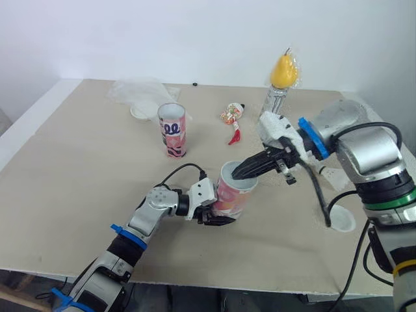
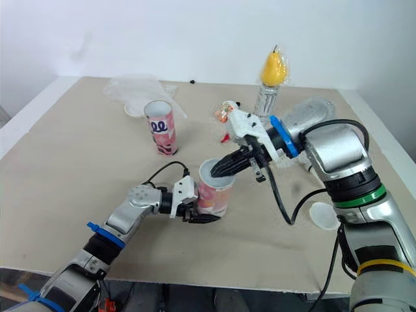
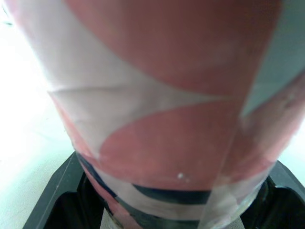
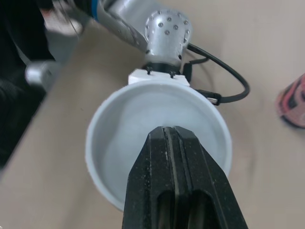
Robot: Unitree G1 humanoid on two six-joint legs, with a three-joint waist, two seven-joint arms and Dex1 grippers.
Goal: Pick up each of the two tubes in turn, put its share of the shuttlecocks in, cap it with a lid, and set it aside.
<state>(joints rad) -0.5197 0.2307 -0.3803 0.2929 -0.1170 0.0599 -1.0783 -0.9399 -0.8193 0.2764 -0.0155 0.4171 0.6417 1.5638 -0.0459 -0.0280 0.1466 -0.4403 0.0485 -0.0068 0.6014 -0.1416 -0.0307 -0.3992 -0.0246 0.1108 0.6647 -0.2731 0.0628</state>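
Pink-and-white patterned tube [image 1: 233, 192], mouth up, near the front middle of the beige table [image 1: 78, 169], clamped low between the black fingers of the left gripper [image 1: 216, 220]. Right gripper [image 4: 171, 136] narrow, fingers pressed together, tips at the tube's white mouth. Second matching tube [image 1: 172, 130] upright well behind, to the left. Round white lid [image 1: 342, 219] flat beside the right arm.

Your 2 pink-patterned tubes stand open: near tube [image 1: 231, 195] centre-front, far tube [image 1: 173, 133] upright behind-left; white lid [image 1: 342, 220] flat, far right.
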